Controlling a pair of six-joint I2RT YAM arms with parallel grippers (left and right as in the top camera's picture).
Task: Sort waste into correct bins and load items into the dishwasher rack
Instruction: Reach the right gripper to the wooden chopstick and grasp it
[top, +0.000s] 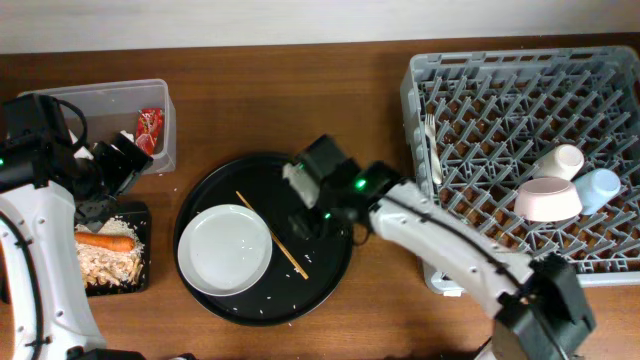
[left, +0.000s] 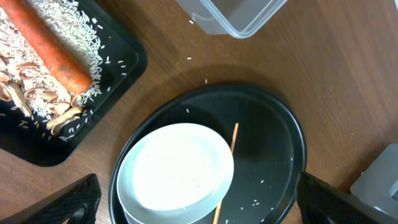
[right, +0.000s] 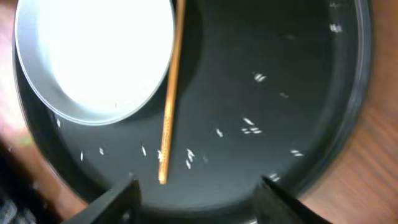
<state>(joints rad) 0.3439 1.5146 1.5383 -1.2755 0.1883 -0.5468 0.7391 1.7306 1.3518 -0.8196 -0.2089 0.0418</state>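
While both arms hover above the desk, we find the flat black tray at lower left, holding the carrot and rice-like crumbs. At upper left, the clear tub holds the red wrapper. The left gripper is spread wide, empty. At centre, the white plate and a wooden stick lie on the round black tray; the right gripper gapes empty above it. At right, the dishwasher rack holds the fork, bowl, white cup and blue cup.

Brown wooden table carrying four containers.
Clear tub far left, flat black tray near left, round black tray centre, grey rack right; stray rice grains on wood.
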